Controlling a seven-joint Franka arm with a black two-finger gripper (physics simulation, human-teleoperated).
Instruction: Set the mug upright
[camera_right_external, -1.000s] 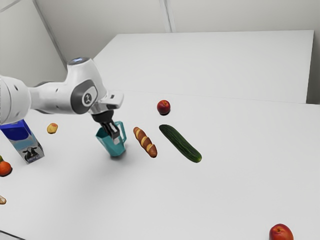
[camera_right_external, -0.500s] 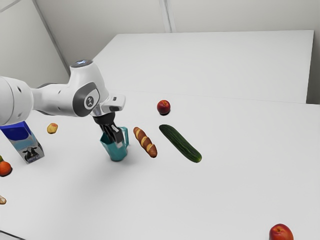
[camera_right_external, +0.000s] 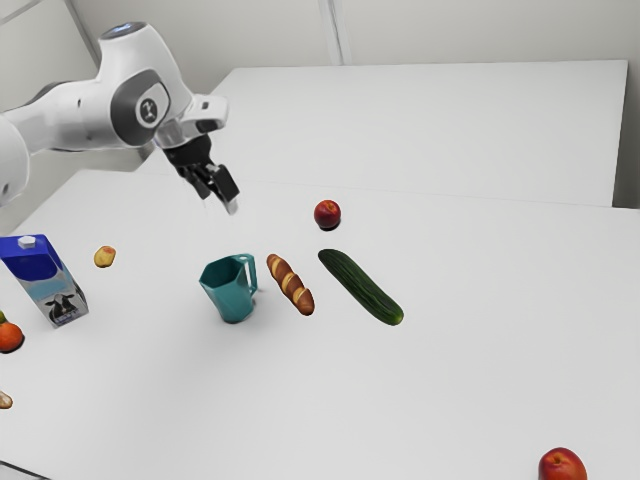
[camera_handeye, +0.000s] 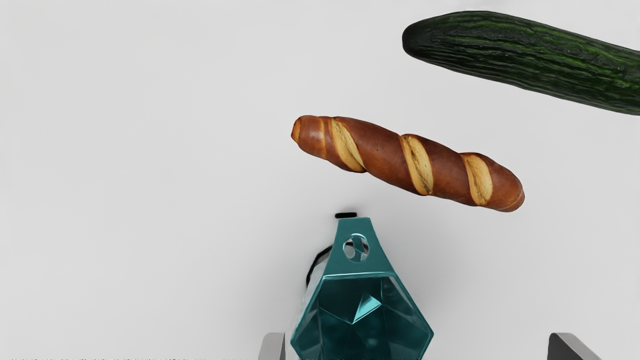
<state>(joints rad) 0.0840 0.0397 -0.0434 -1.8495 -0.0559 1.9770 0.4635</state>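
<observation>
My gripper (camera_right_external: 222, 190) hangs in the air above and behind the mug in the exterior view, clear of it. The teal faceted mug (camera_right_external: 231, 291) stands upright on the white table, its mouth facing up and its handle toward the bread. From above in the wrist view, the mug (camera_handeye: 357, 290) shows its open mouth and handle. The fingers of my gripper (camera_handeye: 417, 347) are wide apart there, open and touching nothing.
A twisted bread roll (camera_right_external: 290, 285) lies just beside the mug's handle, with a cucumber (camera_right_external: 361, 287) beyond it. A milk carton (camera_right_external: 45, 281) and an orange (camera_right_external: 9, 337) are at the exterior view's left. One red fruit (camera_right_external: 327, 214) sits farther back, another (camera_right_external: 562, 466) near the front.
My gripper has let go of the mug and risen well above it. Before that, the mug shifted slightly toward the exterior view's right and came more upright.
</observation>
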